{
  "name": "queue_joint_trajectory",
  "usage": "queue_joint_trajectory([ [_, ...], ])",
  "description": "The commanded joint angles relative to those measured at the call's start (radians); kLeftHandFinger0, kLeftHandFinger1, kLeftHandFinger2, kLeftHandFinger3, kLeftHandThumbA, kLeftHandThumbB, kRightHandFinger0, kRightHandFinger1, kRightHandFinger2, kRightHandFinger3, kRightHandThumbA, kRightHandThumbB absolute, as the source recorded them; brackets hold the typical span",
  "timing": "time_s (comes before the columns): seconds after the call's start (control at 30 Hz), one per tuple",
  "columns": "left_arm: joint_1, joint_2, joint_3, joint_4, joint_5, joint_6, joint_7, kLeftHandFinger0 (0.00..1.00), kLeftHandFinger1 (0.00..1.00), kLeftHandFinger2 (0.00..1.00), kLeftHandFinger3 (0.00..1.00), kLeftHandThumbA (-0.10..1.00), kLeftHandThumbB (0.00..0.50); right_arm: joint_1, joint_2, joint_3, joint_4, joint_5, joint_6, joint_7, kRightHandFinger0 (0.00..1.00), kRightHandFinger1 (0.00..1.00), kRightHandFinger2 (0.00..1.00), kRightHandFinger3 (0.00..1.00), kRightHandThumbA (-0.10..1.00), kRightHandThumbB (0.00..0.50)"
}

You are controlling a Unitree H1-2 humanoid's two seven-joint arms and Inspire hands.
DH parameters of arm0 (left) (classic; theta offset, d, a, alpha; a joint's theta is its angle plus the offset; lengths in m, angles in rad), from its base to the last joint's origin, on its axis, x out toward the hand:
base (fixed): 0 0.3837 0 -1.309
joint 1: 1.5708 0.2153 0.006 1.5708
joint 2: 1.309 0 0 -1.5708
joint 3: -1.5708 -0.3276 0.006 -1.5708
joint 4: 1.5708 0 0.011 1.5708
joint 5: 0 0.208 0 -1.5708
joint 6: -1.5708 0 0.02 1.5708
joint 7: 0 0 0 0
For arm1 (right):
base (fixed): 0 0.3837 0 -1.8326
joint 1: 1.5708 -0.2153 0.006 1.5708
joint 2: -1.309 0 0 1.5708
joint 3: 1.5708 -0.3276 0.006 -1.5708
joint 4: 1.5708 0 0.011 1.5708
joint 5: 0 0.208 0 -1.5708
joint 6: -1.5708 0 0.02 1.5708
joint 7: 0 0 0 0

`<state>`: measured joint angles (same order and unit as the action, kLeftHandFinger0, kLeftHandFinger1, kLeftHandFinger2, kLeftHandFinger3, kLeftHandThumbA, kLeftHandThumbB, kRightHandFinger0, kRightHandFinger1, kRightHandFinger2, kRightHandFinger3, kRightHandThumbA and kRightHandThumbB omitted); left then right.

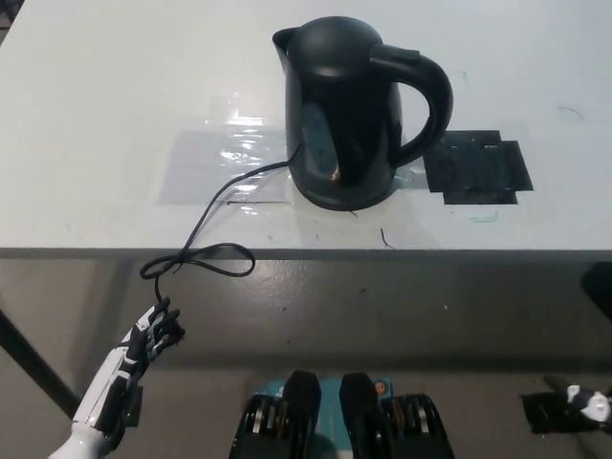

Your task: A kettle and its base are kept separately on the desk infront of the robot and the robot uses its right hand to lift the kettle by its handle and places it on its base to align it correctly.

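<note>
A: While the black kettle (346,110) stands upright near the desk's (96,115) front edge, apparently on its base, where does its handle (421,96) point?

B: Toward picture right, its loop open to that side, beside a black square patch (478,167).

A: And the right hand?

B: Barely in view at the lower right, so I cannot tell its state. The white left hand (153,330) hangs low below the desk edge, holding the cord, fingers loosely curled.

A: Obstacles?

B: Only the cord (206,244), trailing left off the edge.
</note>
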<state>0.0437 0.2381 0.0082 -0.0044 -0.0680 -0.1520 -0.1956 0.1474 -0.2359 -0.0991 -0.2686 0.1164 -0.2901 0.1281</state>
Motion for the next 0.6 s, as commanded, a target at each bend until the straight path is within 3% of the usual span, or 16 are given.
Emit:
queue_joint_trajectory([
  [0.0, 0.0, 0.015, 0.005, -0.033, -0.002, -0.041, -0.009, 1.0, 1.0, 1.0, 1.0, 1.0, 0.244, -0.045, 0.012, 0.032, 0.138, -0.034, -0.09, 0.021, 1.0, 1.0, 1.0, 1.0, 1.0, 0.399],
  [0.03, 0.005, 0.013, 0.004, -0.035, -0.002, -0.044, -0.009, 1.0, 1.0, 1.0, 1.0, 1.0, 0.241, -0.048, 0.013, 0.039, 0.176, -0.035, -0.093, 0.022, 1.0, 1.0, 1.0, 1.0, 1.0, 0.349],
  [0.1, 0.012, 0.01, 0.005, -0.038, -0.004, -0.045, -0.007, 1.0, 1.0, 1.0, 1.0, 1.0, 0.234, -0.058, 0.014, 0.046, 0.224, -0.037, -0.106, 0.025, 1.0, 1.0, 1.0, 1.0, 1.0, 0.376],
  [0.57, 0.043, 0.004, 0.0, -0.031, -0.004, -0.042, -0.007, 1.0, 1.0, 1.0, 1.0, 1.0, 0.245, -0.048, 0.002, 0.093, 0.314, -0.025, -0.078, 0.057, 1.0, 1.0, 1.0, 1.0, 1.0, 0.316],
])
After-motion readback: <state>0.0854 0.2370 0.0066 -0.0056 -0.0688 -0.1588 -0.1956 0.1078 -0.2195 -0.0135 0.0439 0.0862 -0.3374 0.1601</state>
